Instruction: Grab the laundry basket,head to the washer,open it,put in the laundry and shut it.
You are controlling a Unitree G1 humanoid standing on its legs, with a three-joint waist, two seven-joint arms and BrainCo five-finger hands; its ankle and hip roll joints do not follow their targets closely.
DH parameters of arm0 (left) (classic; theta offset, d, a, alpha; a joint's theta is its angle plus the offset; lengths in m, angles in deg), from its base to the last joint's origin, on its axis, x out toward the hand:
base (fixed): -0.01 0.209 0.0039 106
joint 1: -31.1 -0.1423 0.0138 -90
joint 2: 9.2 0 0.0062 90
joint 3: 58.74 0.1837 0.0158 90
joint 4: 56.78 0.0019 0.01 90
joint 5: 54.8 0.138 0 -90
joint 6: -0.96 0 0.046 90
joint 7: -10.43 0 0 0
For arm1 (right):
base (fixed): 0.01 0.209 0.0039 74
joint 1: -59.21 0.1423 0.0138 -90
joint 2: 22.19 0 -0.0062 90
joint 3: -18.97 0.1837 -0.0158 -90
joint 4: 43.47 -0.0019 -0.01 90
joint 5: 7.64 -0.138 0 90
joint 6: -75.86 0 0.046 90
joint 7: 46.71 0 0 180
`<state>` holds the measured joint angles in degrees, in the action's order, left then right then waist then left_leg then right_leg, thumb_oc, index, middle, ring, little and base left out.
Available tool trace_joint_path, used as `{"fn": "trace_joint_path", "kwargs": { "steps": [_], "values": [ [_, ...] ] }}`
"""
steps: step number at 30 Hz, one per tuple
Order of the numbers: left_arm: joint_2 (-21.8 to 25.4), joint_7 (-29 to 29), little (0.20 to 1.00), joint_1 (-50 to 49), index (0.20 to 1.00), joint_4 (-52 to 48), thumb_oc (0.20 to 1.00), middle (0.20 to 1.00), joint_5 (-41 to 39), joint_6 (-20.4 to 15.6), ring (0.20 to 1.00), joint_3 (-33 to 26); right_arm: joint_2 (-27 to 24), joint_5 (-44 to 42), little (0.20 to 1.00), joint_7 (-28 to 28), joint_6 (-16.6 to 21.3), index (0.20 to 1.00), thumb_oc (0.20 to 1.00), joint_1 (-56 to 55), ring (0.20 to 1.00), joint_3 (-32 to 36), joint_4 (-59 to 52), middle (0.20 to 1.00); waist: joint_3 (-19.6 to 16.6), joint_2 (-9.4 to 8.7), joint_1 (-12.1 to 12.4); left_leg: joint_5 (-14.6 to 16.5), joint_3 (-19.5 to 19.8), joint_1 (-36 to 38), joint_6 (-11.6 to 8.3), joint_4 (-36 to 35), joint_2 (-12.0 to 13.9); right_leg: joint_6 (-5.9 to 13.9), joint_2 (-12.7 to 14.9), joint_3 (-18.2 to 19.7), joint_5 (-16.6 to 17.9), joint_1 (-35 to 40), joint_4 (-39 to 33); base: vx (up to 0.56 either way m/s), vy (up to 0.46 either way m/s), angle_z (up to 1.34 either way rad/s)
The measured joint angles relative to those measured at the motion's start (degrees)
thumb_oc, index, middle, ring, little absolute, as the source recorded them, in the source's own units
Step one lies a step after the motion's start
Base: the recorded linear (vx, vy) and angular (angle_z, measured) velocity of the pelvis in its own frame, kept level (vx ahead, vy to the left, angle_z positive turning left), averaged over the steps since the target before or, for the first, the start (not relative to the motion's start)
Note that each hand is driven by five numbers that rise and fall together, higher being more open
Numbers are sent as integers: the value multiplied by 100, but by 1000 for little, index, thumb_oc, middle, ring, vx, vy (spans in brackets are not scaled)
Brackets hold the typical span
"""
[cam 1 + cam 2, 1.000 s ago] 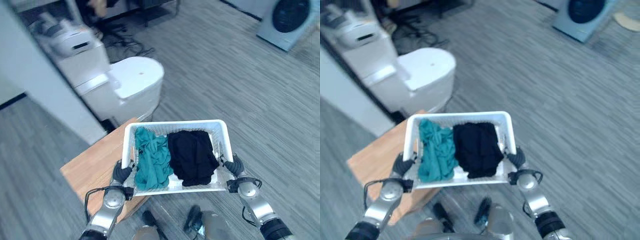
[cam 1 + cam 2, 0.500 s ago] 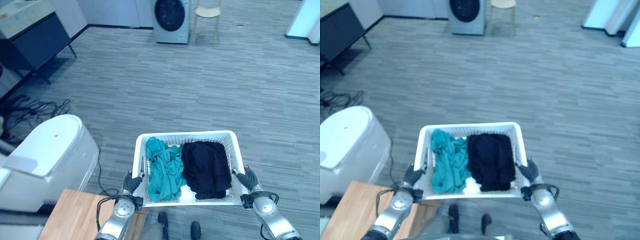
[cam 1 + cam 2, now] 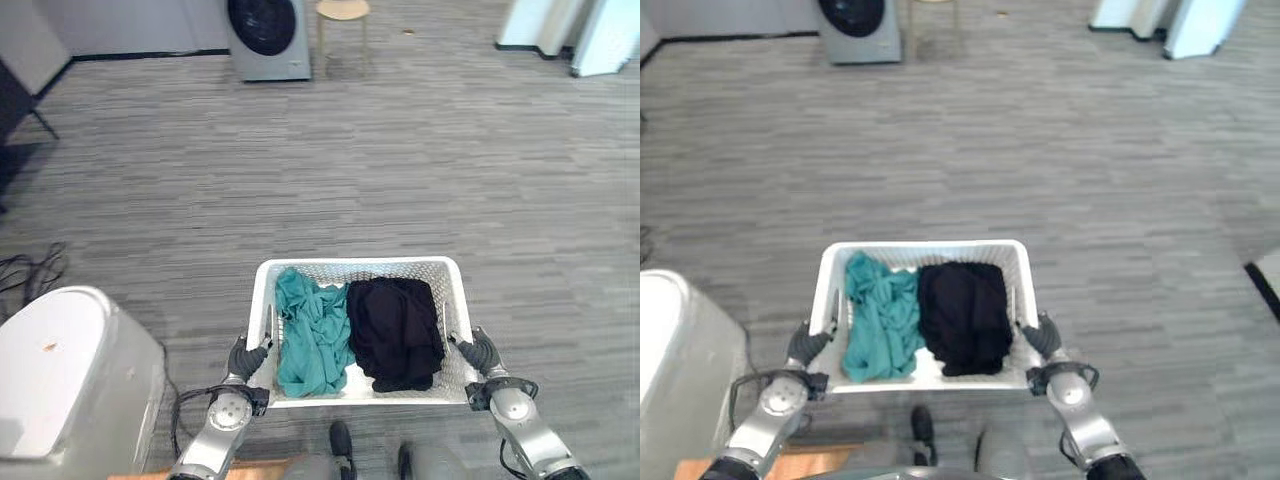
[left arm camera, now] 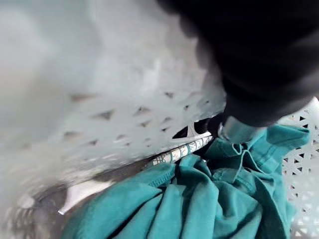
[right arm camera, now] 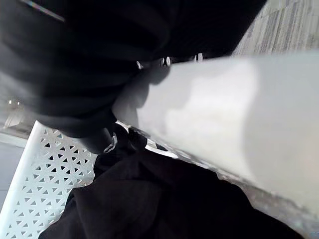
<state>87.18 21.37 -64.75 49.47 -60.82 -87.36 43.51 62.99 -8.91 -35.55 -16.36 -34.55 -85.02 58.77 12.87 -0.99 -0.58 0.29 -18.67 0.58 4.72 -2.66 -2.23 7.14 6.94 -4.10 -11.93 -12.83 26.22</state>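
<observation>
The white laundry basket (image 3: 455, 300) is carried in front of the robot, above the grey floor (image 3: 500, 180), gripped at both short sides. The left hand (image 3: 243, 357) is curled round the left rim and the right hand (image 3: 480, 352) round the right rim, so each set of fingers is closed on the plastic edge. A teal garment (image 3: 310, 335) is lying in the left half of the basket and a black garment (image 3: 395, 330) in the right half, touching each other. The washer (image 3: 265, 35) is seen well ahead, beside a stool (image 3: 342, 15). A white machine (image 3: 60, 370) is standing close on the left. From here the basket could be tilted while walking if one grip slackens, and clothes could be spilled. The white machine could also be clipped by the left arm.
</observation>
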Motion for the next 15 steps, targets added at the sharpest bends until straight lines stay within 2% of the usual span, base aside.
{"fn": "trace_joint_path", "kwargs": {
  "steps": [2,4,5,8,11,12,13,14,15],
  "values": [
    [-29,-3,200,-4,200,-24,200,200,0,1,200,31,-77,-1,200,-16,-1,200,200,16,200,7,-2,200,25,20,-100,24,-15,0,-19,-28,34,-32,42,-251,59,-257,-413,285,-52,-21],
    [-106,-15,200,-1,200,34,200,200,1,6,200,42,-112,-5,200,-19,-7,200,200,-21,200,13,5,200,58,20,-144,196,6,86,-65,24,113,-22,51,-491,421,-496,-1135,510,-163,-7],
    [-140,-15,200,3,200,60,200,200,1,8,200,25,-117,-5,200,-18,-9,200,200,-9,200,20,6,200,80,56,-144,274,26,89,-112,85,168,55,68,-569,549,-602,-1417,330,-164,3],
    [-175,-18,200,-26,200,71,200,200,6,9,200,27,-122,-4,200,-19,-9,200,200,-43,200,24,8,200,90,44,-255,434,175,402,-248,95,164,67,318,-784,1111,-598,-2460,322,-186,27],
    [-202,-26,200,-38,200,68,200,200,14,8,200,37,-117,-4,200,-30,-8,200,200,-126,200,66,0,200,80,33,-268,708,365,738,-538,72,202,65,427,-650,1223,-478,-2351,439,-271,43],
    [-307,-28,200,-106,200,69,200,200,26,9,200,43,-124,-4,200,-57,-8,200,200,-159,200,147,8,200,42,234,-338,833,497,889,-699,128,478,-111,271,-744,1459,-464,-1958,337,-362,72],
    [-334,-28,200,-169,200,63,200,200,36,9,200,83,-134,-2,200,-103,-8,200,200,-200,200,192,25,200,-6,350,-405,846,620,893,-803,510,715,-145,88,-839,1508,-325,-1826,329,-398,74],
    [-341,-29,200,-201,200,63,200,200,43,8,200,96,-189,-2,200,-185,0,200,200,-197,200,190,44,200,-10,313,-329,722,750,518,-942,1797,1124,-322,-237,-874,1521,47,-1891,636,-579,40],
    [-431,-28,200,-231,200,62,200,200,42,6,200,94,-284,-1,200,-202,12,200,200,-199,200,208,-35,200,-85,339,-234,362,1027,35,-1064,3148,1494,-886,-512,-969,1476,336,-1930,614,-472,5]
  ]
}}
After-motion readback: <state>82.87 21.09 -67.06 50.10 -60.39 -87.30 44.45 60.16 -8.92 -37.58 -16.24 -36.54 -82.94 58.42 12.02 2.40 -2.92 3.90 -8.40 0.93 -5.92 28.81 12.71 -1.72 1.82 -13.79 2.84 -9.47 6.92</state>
